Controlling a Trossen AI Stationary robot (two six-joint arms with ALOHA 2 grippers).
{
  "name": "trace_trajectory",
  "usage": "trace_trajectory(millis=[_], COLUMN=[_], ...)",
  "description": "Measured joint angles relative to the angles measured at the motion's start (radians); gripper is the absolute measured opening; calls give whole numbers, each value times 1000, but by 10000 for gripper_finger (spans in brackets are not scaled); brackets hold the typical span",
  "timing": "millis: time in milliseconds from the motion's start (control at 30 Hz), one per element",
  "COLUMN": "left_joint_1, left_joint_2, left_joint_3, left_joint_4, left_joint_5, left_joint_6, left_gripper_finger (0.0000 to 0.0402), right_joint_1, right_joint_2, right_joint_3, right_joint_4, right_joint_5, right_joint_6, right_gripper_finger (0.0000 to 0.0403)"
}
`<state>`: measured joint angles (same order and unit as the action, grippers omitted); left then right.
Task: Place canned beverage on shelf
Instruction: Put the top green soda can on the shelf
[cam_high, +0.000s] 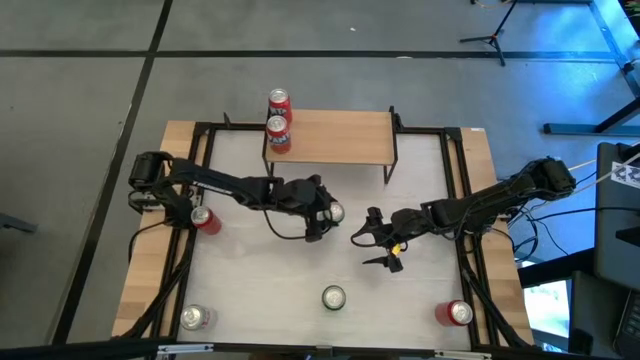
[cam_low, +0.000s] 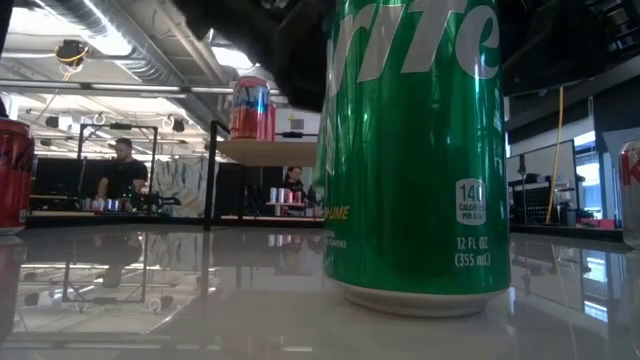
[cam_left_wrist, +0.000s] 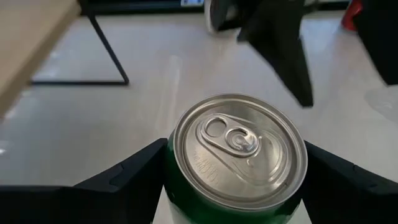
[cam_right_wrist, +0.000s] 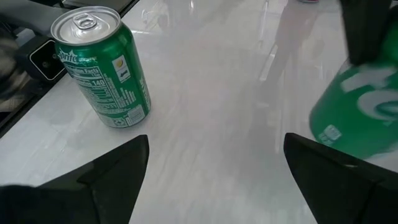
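Observation:
A green Sprite can (cam_high: 336, 212) hangs upright above the white tabletop, near its middle; it also shows in the right wrist view (cam_right_wrist: 102, 65). My left gripper (cam_high: 328, 213) is shut on the can (cam_left_wrist: 236, 155). My right gripper (cam_high: 376, 246) hangs open and empty just right of it, its fingers (cam_right_wrist: 106, 174) spread wide. The shelf (cam_high: 340, 137), a light-wood board on black legs, stands at the table's far side. Two red cans (cam_high: 278, 118) stand on the shelf's left end. My left gripper pinches the green can's side wall (cam_left_wrist: 171, 180) just below its top rim between the two fingers (cam_left_wrist: 134, 171). The fingers come slanting down from the table's left. The can stays upright, and its base (cam_right_wrist: 127, 118) is clear of the tabletop.
A second green can (cam_high: 333, 297) stands near the front edge and fills the low view (cam_low: 415, 150). Red cans stand at the left and front right (cam_high: 458, 312), a silver one at the front left. The right half of the shelf board is bare. People show in the room behind (cam_low: 122, 170).

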<state>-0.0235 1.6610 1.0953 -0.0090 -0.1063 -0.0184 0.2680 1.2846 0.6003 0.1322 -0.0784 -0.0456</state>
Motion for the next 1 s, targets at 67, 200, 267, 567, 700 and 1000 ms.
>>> trace_trajectory(millis=[67,200,267,567,700,1000], left_joint_1=[0,6,12,124,220,401], left_joint_2=[-10,-71,-112,-243,-254,-231], left_joint_3=[27,78,102,179,182,182], left_joint_4=[-26,-98,-118,-183,-186,-165], left_joint_5=[0,-12,-28,-151,-145,-152], left_joint_6=[11,36,50,102,99,-41], left_gripper_finger=[288,289,289,289,289,289], right_joint_1=[0,1,1,1,0,0], right_joint_2=[0,0,0,0,0,0], right_joint_3=[0,0,0,0,0,0], right_joint_4=[-1,-3,-8,6,7,8], right_joint_5=[0,0,0,0,0,0], right_joint_6=[0,0,2,4,4,4], right_gripper_finger=[370,370,370,370,370,370])
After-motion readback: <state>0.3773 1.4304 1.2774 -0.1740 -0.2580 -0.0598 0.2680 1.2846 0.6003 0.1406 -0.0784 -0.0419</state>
